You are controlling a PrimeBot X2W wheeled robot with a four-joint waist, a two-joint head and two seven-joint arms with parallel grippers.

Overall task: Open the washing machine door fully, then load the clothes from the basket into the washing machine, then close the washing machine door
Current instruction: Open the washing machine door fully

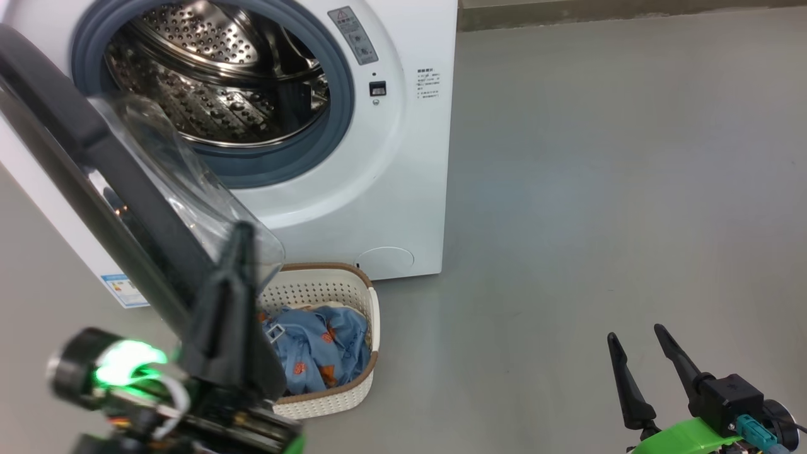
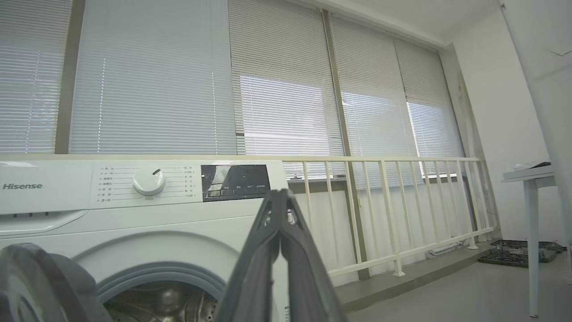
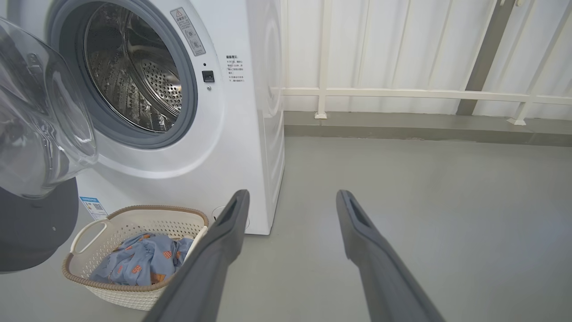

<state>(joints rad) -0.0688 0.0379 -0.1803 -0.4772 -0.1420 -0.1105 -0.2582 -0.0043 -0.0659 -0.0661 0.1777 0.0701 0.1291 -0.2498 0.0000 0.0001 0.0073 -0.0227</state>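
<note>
At near left, beside the glass of the open washing machine door (image 1: 75, 164): pressing left gripper (image 1: 243, 232) fingers together on nothing | at near right over bare floor (image 1: 567, 189): holding right gripper (image 1: 634, 332) spread wide, empty | just before the washing machine (image 1: 391, 189), under the door — seeing clothes (image 1: 325, 353) lying in the basket (image 1: 315, 267)

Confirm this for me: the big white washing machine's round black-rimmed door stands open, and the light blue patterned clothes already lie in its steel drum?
Not quite. The round black-rimmed door does stand open, but the light blue patterned clothes lie in the cream perforated plastic basket, not in the steel drum, as the head view shows.
</note>
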